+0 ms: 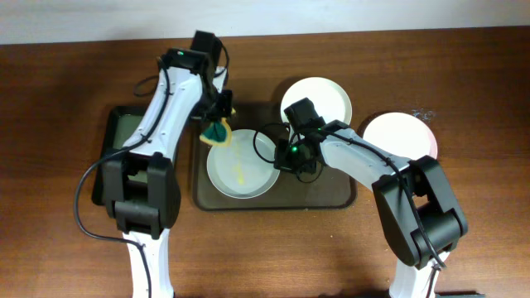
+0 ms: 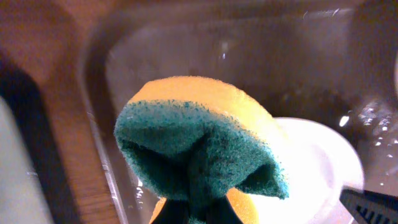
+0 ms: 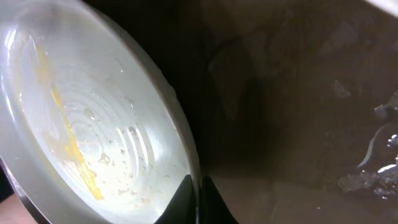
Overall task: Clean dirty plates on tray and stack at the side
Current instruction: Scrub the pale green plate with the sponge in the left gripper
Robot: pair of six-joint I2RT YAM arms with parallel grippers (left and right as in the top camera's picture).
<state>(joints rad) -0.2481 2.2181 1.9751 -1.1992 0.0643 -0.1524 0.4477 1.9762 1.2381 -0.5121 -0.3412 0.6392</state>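
At the far left of the brown wooden worktop point(image 1: 58, 74) lies a small narrow black tray with a greenish inside point(image 1: 122, 136). Its right side is partly covered by the white left arm. The left claw point(image 1: 219, 117) is pinched on a yellow foam sponge with a dark green scouring face point(image 1: 217, 131). In the left wrist view the sponge point(image 2: 199, 143) is folded in the grip, its green face bulging toward the camera.

The sponge hangs at the upper left rim of a pale grey-green round shallow plate point(image 1: 240, 170); whether the two touch cannot be told. This plate sits in the left half of the large dark olive-brown rectangular tray point(image 1: 331, 197). A yellowish smear runs down its inside near the middle.

In the right wrist view the plate point(image 3: 93, 124) is glossy, with faint concentric rings, scattered droplets and a long yellow streak point(image 3: 68, 143). The right claw point(image 1: 284, 155) is pressed onto the plate's right rim, with a dark finger point(image 3: 217, 205) on either side of the edge. Beside it the tray's floor point(image 3: 298, 124) looks wet and blotched.

A white round plate point(image 1: 327, 93), with no smears visible, lies across the tray's far rim. A second white round plate point(image 1: 402, 132) rests on the worktop just beyond the tray's upper right corner.
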